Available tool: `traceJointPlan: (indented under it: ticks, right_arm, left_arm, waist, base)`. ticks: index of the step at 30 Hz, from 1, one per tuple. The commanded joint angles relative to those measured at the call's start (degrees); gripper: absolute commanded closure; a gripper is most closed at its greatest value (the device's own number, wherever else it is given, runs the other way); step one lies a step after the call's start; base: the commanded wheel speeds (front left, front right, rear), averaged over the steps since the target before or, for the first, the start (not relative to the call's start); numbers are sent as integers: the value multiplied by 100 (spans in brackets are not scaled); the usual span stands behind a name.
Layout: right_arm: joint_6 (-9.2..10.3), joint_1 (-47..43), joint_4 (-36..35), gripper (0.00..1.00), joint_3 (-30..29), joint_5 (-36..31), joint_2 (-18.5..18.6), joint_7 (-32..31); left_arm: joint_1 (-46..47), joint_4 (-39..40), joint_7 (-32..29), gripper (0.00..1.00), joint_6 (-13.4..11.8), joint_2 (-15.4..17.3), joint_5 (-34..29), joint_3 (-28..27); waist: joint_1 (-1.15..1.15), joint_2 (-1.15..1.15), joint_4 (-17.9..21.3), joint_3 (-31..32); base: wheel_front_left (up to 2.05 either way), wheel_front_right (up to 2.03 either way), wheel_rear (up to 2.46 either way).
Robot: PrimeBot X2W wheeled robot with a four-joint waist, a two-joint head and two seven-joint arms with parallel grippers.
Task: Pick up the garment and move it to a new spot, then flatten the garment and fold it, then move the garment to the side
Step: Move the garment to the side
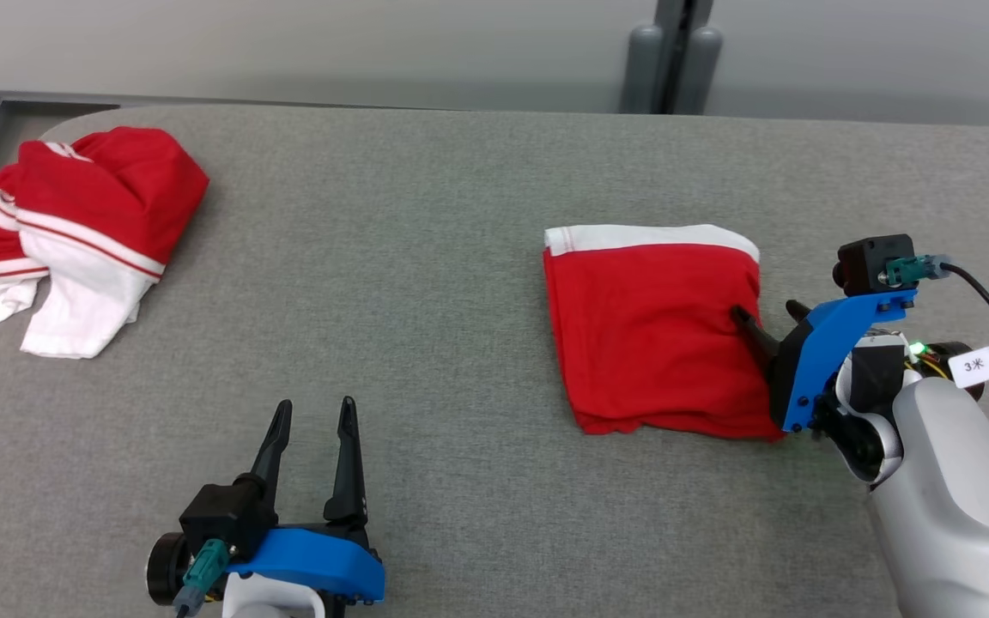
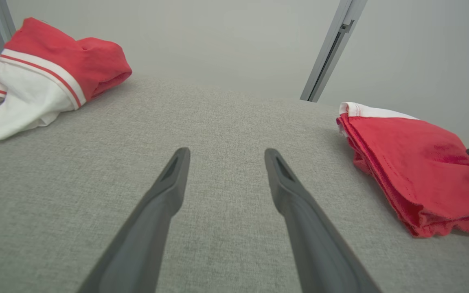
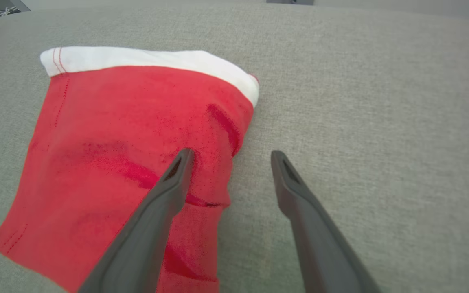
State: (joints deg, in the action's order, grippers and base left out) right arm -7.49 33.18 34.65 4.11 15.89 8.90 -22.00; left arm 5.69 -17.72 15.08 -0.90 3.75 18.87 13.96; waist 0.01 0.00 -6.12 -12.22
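Note:
The garment (image 1: pixel 653 330) is a folded red rectangle with a white band along its far edge, lying flat on the right half of the grey table. My right gripper (image 1: pixel 765 311) stands open at its right edge. In the right wrist view the garment (image 3: pixel 128 134) puckers under one finger, while the other finger hangs over bare table, with the right gripper (image 3: pixel 231 154) straddling the cloth's edge. My left gripper (image 1: pixel 316 403) is open and empty near the front of the table, well left of the garment (image 2: pixel 413 162); the left gripper (image 2: pixel 227 151) points across bare cloth-covered surface.
A loose heap of red and white clothes (image 1: pixel 74 223) lies at the table's far left corner, also in the left wrist view as the heap (image 2: pixel 47 65). The grey table (image 1: pixel 426 257) ends at a pale wall with a grey post (image 1: pixel 675 56) behind.

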Motion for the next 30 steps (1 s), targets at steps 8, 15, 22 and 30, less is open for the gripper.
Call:
traceJointPlan:
  ticks: [8,15,22,30]
  right_arm:
    - [0,206,529,2,28,308,178,-500]
    - [4,347,599,100,221,494,183,-194]
    - [2,400,192,100,415,634,611,256]
    - [0,31,-431,100,153,780,1051,399]
  left_arm:
    - [103,-30,14,0,94,-54,-96,-117]
    - [125,67,14,0,143,-71,-244,-169]
    - [246,286,14,0,239,-51,-459,-140]
    - [414,517,-26,0,346,117,-649,-6]
  waist:
    - [-1,0,-429,-308]
    - [-1,0,-176,-419]
    - [-1,0,535,-592]
    - [-1,0,1626,-837]
  base:
    - [0,0,0]
    - [0,0,0]
    - [0,0,0]
    - [0,0,0]
